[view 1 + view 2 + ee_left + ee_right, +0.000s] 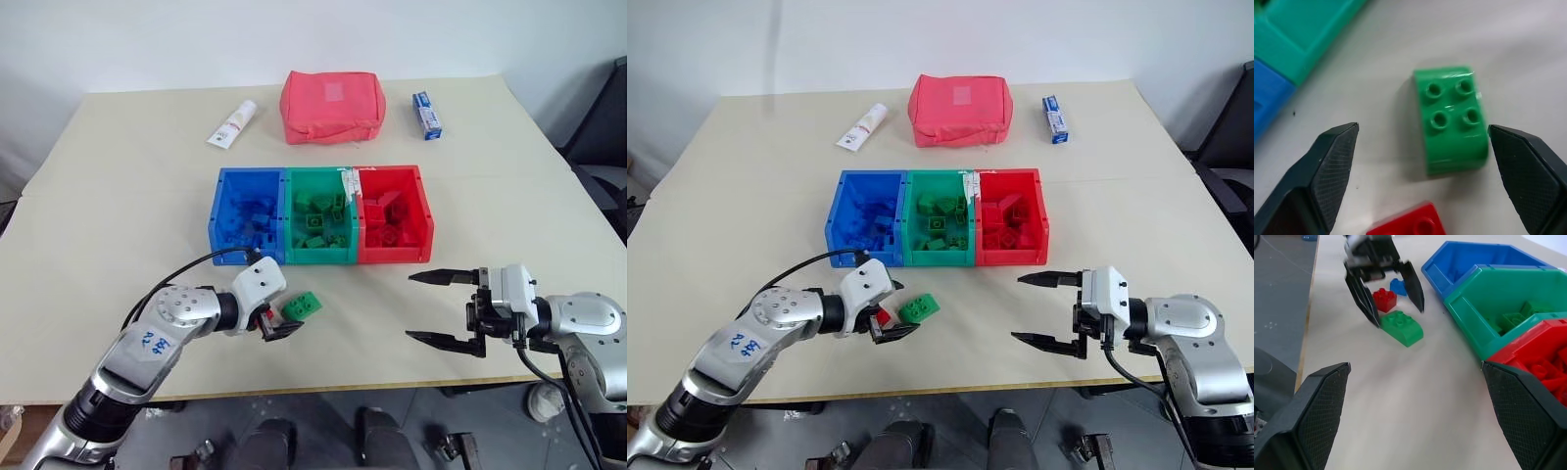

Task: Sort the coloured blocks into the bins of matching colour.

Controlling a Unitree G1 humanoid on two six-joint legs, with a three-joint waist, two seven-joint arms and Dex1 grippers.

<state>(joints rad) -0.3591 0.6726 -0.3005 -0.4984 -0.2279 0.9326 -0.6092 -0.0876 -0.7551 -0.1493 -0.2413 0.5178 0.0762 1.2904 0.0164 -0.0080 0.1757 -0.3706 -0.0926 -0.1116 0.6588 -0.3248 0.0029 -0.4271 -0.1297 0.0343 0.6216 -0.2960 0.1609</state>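
Green block [304,306] lying on the beige table [118,196] just near of the blue, green and red bins [320,214], left gripper [278,327] spread wide and empty around its near end, red block [1384,299] and blue block [1398,285] close beside, right gripper [446,308] released, empty, well to the right.

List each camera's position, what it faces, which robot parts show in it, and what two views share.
Head stereo pair: looks forward and down over the table and bins; both arms show.
Left wrist: looks along the open left gripper at the green block.
Right wrist: looks between the open right gripper's fingers across the table.
Shared: both wrist views show that green block and a red block.
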